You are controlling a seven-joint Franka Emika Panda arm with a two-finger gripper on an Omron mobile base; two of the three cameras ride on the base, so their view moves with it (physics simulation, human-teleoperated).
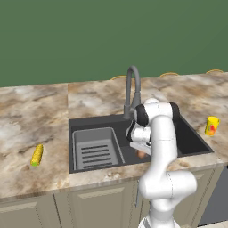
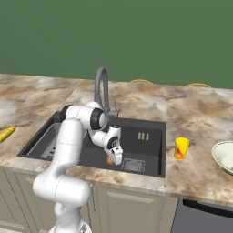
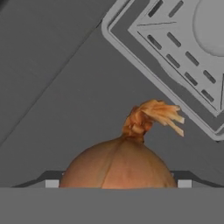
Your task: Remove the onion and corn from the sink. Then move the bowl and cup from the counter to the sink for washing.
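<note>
While the arm reaches down into the sink [image 1: 191, 141], the fingers [image 3: 118, 183] stand wide, either side of the onion [image 3: 117, 168], contact not discernible. Onion sits on the basin floor, drain grate [image 3: 183, 52] just beyond. Corn [image 1: 37, 155] lies on the worktop [image 1: 26, 120], well apart; cup [image 2: 181, 148] and bowl [image 2: 224, 156] likewise.

A rendered home kitchen.
A marbled stone bench [image 1: 35, 111] runs along a plain green wall [image 1: 111, 35], with tan cabinet doors [image 1: 102, 202] under it. A dark sink [image 2: 152, 145] with a gooseneck faucet [image 1: 132, 89] is set into it, and a corn [image 1: 37, 155], cup [image 2: 181, 148] and bowl [image 2: 224, 156] lie on top.
</note>
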